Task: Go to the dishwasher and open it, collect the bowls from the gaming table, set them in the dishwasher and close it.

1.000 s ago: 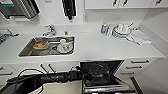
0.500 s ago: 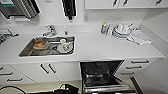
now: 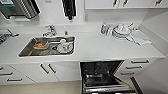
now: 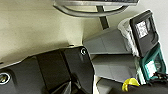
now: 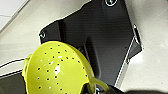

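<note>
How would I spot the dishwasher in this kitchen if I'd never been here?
Find the long white counter with the steel sink set into it. Below it, right of the sink, the dishwasher stands open, its door folded down. Its dark inside and racks set it apart from the white cupboards and drawers beside it.

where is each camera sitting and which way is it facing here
Head view: high on the robot, looking forward and down at the white counter, the sink and the open dishwasher.
Left wrist view: on the left arm's wrist, looking at the floor, grey bins and a curved steel handle; the robot's dark plate shows.
Right wrist view: on the right arm's wrist, close on a yellow-green perforated bowl over the floor; dark plate again.
Shared: both wrist views show pale floor and the robot's dark plate.
</note>
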